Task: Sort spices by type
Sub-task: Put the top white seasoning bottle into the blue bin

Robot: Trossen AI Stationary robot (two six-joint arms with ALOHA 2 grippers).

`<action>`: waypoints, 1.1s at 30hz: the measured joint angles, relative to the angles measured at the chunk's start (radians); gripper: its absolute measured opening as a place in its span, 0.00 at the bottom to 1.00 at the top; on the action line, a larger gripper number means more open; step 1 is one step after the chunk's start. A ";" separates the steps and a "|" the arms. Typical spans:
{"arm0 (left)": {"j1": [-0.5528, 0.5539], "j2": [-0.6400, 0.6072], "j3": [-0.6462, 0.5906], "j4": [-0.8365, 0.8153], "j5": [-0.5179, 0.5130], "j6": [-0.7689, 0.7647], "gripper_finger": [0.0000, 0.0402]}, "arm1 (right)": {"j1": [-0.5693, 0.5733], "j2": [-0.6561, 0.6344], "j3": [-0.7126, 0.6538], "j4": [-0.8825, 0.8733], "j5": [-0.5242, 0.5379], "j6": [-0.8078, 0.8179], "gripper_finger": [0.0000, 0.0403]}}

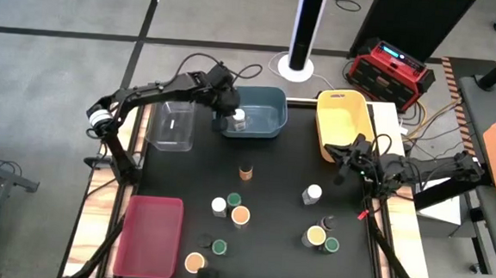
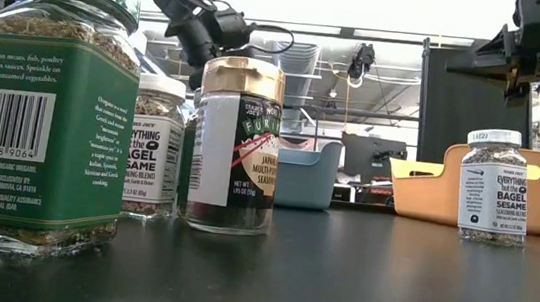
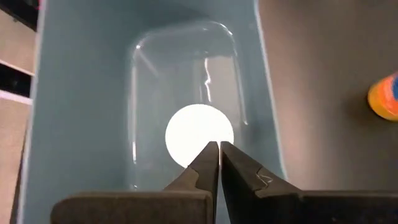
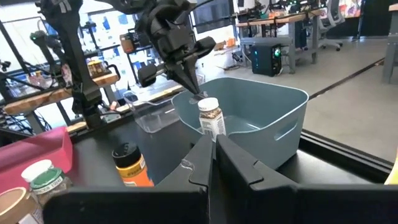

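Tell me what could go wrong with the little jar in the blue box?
The left gripper hangs just over the white-lidded jar in the blue bin, jaws shut. If it swings sideways before lifting, it might tip the jar. Later, the jars standing close together on the table could knock each other when one is grabbed.

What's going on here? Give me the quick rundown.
A two-armed robot is sorting spice jars into bins. The left gripper hangs shut just above a white-lidded jar standing in the blue bin; it is not gripping the jar. The right gripper waits shut beside the yellow bin, holding nothing. The clear bin and red bin look empty, and about a dozen jars are unsorted on the black table.
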 joint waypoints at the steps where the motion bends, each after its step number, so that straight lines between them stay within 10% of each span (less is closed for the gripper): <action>1: 0.000 0.000 0.000 -0.013 0.000 0.003 0.00 | 0.000 0.002 0.000 0.000 0.000 0.005 0.03; 33: 0.006 0.056 -0.017 -0.027 0.011 -0.071 0.00 | 0.000 0.012 0.000 -0.004 0.001 0.008 0.03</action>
